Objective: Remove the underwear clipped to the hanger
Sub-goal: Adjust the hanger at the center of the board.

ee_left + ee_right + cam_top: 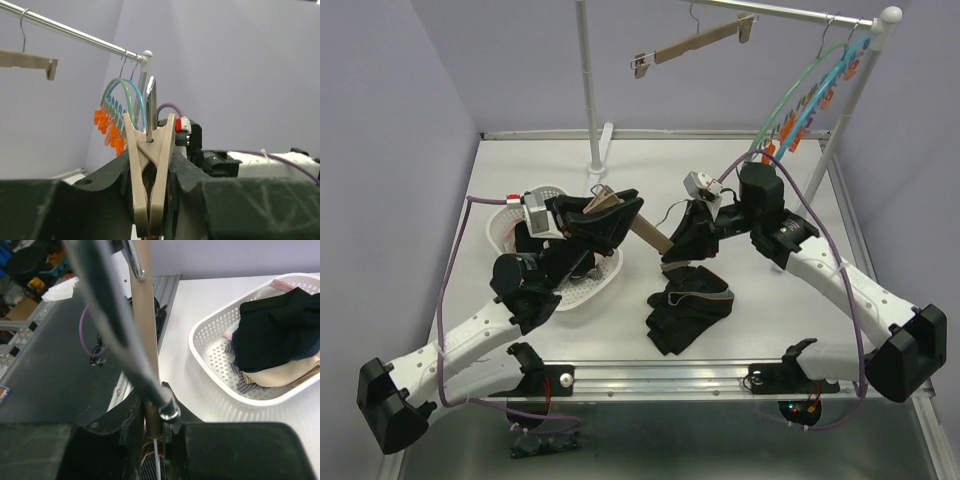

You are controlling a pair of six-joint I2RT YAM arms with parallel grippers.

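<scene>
A beige hanger (646, 232) is held tilted, left end higher, between both arms above the table. My left gripper (608, 206) is shut on its left clip (150, 165), whose two beige legs are squeezed between the fingers. My right gripper (683, 236) grips the other end, jaws tight on the hanger bar (145, 330) and the clip there. Dark underwear (685, 305) droops from that end into a heap on the table. Striped cloth (153, 469) shows just under the right jaws.
A white basket (501, 226) under my left arm holds black, beige and striped garments (280, 330). Behind stands a rack with a pole (588, 90) and a rod (790, 12), carrying another beige hanger (695, 42) and coloured hangers with orange clips (810, 100).
</scene>
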